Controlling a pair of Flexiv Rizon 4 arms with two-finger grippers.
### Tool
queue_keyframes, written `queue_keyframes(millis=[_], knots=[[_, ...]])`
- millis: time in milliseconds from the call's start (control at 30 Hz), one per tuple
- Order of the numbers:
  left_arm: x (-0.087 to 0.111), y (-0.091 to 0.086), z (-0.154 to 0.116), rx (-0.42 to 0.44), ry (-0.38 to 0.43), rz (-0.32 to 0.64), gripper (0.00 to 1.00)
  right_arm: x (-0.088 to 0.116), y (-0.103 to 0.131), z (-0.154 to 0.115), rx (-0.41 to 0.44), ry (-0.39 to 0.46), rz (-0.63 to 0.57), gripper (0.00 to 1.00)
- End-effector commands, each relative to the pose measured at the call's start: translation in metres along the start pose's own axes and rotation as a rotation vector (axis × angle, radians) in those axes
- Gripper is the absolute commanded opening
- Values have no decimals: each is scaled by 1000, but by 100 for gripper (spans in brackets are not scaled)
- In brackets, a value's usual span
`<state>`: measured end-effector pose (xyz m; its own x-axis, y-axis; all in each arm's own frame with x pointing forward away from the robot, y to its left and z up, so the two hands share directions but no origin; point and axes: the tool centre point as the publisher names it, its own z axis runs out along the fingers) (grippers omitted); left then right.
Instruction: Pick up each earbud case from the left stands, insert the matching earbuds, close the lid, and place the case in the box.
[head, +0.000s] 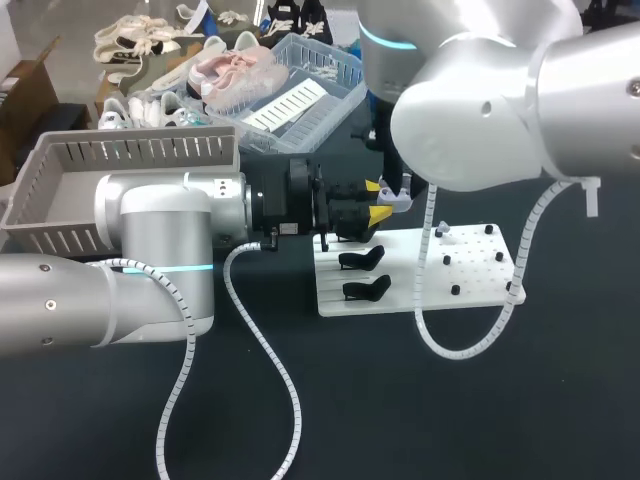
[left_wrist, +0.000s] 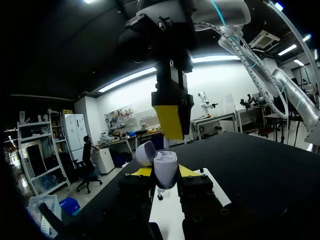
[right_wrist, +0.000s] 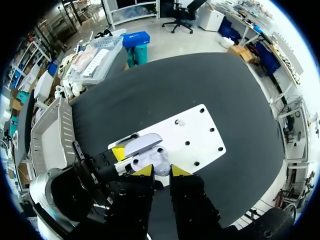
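L arm comes in from the left, low and level across the dark tabletop (head: 520, 400). L gripper (left_wrist: 165, 175) is clamped on a small pale lilac earbud case (left_wrist: 164, 161): both yellow tips press its lower body from opposite sides. The case sits upright w/ its rounded lid (left_wrist: 145, 152) flipped open and tilted back to one side. It's held in the air above the left end of the flat white peg board (head: 470, 270), not touching it.

R arm comes down from the far right side, wrist pointing downward. R gripper (right_wrist: 161, 171) hangs directly over the open case, v. close to its mouth. From the left wrist view one yellow tip ends just above the case opening. It grips something small, partly hidden by the case.

On the board's left part, three black stands (head: 363, 261) sit one behind the other, all w/o a case on them. Its right part carries several small black pegs (head: 455, 290), spread apart.

Grey slotted plastic box (head: 60, 190) sits at the table's far left, well apart from the board and partly hidden behind the L arm.
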<state>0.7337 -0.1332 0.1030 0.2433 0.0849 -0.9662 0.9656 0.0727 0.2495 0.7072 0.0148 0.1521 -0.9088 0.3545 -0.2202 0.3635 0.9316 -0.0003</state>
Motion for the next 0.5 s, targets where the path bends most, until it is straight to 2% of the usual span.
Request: queue_keyframes(millis=[33, 500], knots=[[1, 0, 1, -3, 0, 1, 0, 3, -2, 0, -3, -5, 3, 0], [1, 0, 1, -3, 0, 1, 0, 0, -2, 5, -6, -1, 10, 0]])
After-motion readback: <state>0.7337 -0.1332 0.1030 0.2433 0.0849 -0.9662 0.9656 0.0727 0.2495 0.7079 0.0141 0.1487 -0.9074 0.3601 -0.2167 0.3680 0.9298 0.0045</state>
